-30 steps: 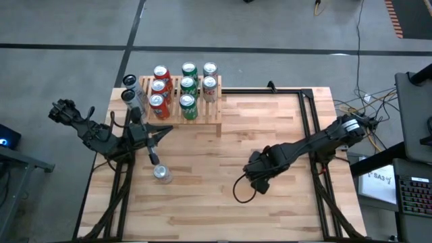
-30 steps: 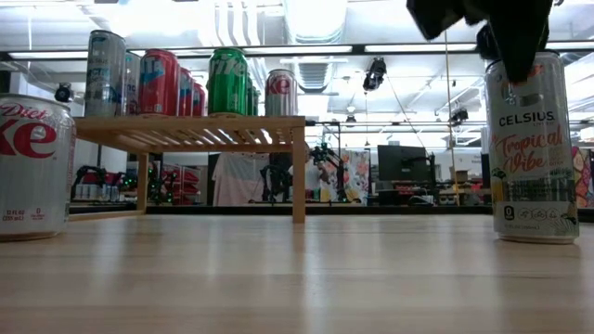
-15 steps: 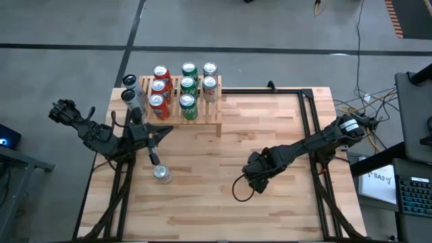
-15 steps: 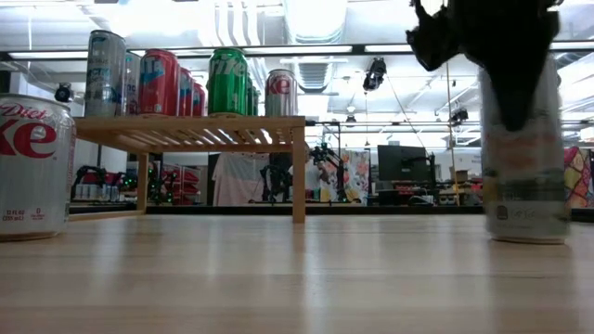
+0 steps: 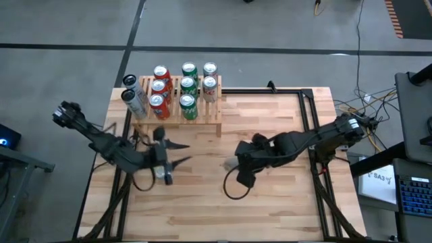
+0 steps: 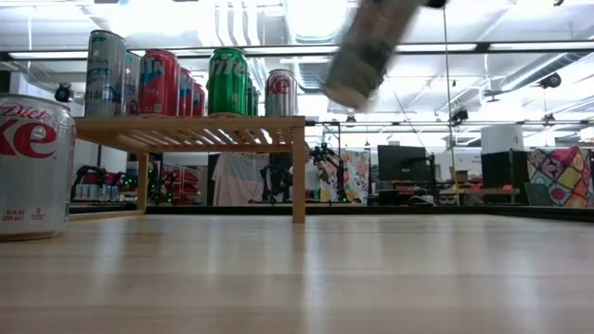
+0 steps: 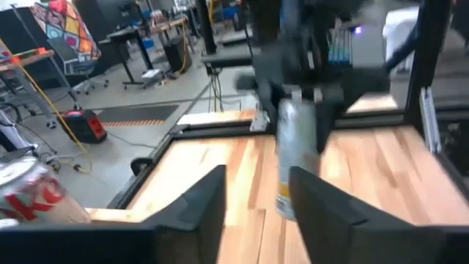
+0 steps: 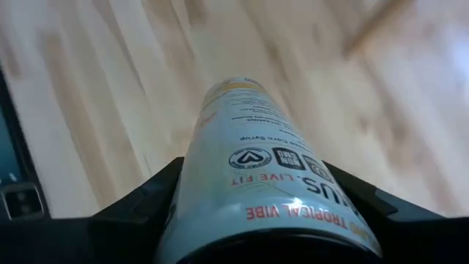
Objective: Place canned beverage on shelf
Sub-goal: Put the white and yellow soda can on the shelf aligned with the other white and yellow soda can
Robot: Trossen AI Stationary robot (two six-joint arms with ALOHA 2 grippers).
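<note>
A tall white Celsius can (image 8: 249, 161) is in my shut right gripper (image 5: 244, 162), raised over the middle of the table; it shows tilted in the low view (image 6: 369, 46) and in the left wrist view (image 7: 297, 158). My left gripper (image 5: 183, 152) is open and empty over the table's left half. A Diet Coke can (image 5: 163, 175) stands on its base on the table right by it, seen in the low view (image 6: 32, 167). The light-wood slatted shelf (image 5: 202, 113) at the far left carries several red, green and silver cans. My right gripper pinches the Celsius can's round body (image 8: 187, 194) between its two fingers (image 8: 139, 209), one on each side. The fingers come from the table's right. The can is lifted clear of the table and tilted, its free end (image 5: 231, 164) pointing toward the table's left.
Two silver cans (image 5: 133, 100) stand on the shelf's left end. A black frame rail (image 5: 307, 115) runs along the table's far and right sides. Bare wood (image 5: 202, 202) lies along the near edge. The room with desks and screens shows beyond the table.
My right gripper has lifted the Celsius can off the table, carried it toward the table's left and tipped it from upright to slanted. My left gripper has gone toward the near edge and the table's middle, ending beside the Diet Coke can, which has stayed put.
</note>
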